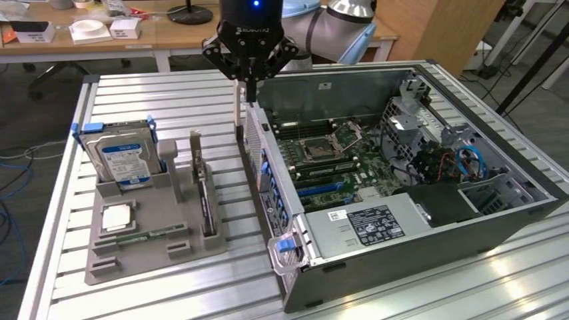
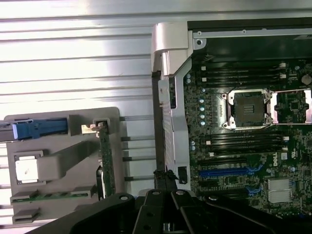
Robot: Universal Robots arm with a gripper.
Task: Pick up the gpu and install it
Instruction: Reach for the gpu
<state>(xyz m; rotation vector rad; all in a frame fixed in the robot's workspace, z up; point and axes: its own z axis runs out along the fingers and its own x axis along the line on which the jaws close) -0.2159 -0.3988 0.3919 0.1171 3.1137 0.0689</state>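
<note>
The bench (image 1: 160,93) is a slatted aluminium surface; behind it stands a wooden desk (image 1: 142,37) carrying small white boxes. An open case (image 1: 498,220) lies on the bench toward the exterior view's right, motherboard (image 1: 329,160) exposed. A grey tray (image 1: 133,260) sits toward the exterior view's left, beside the case wall, with a narrow strip of bare slats between them. Bare slats run beyond the tray's far end. A hard drive (image 1: 120,157) stands in the tray. The gpu (image 1: 206,200) stands on edge in the tray slot nearest the case, bracket at the far end. The gripper (image 1: 252,93), fingers together, hangs above the far end of that case wall, well apart from the gpu.
</note>
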